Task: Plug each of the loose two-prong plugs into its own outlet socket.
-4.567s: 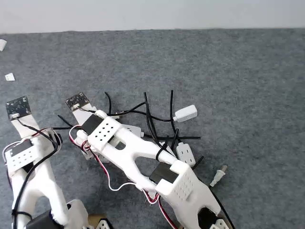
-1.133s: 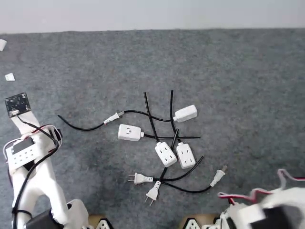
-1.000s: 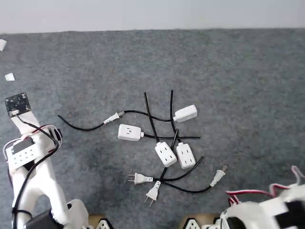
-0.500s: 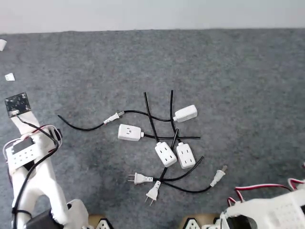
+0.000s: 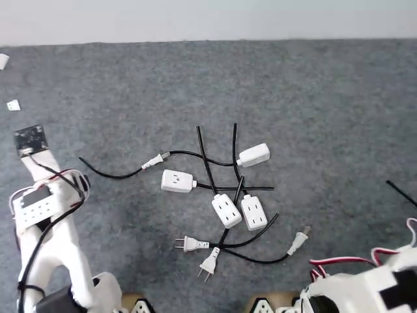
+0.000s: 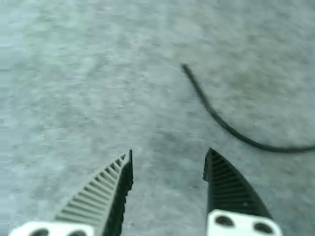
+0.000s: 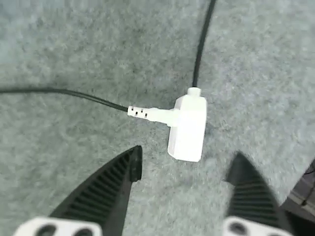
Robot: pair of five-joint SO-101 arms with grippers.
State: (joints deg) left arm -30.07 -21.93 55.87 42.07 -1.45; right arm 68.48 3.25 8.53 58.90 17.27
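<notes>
Four white outlet sockets (image 5: 178,180) cluster mid-way across the grey worktop (image 5: 326,104), with black cords (image 5: 203,156) crossing over and between them. Three loose two-prong plugs (image 5: 189,244) lie near the arms, and a fourth plug (image 5: 154,160) lies toward the left arm. The left end effector (image 6: 169,153) is spread and empty over bare worktop, with a free cord end (image 6: 216,118) lying beyond its tips. The right end effector (image 7: 188,155) is spread wide and empty above a white socket block (image 7: 187,128), where a ribbed white plug body (image 7: 147,113) meets the block's side.
</notes>
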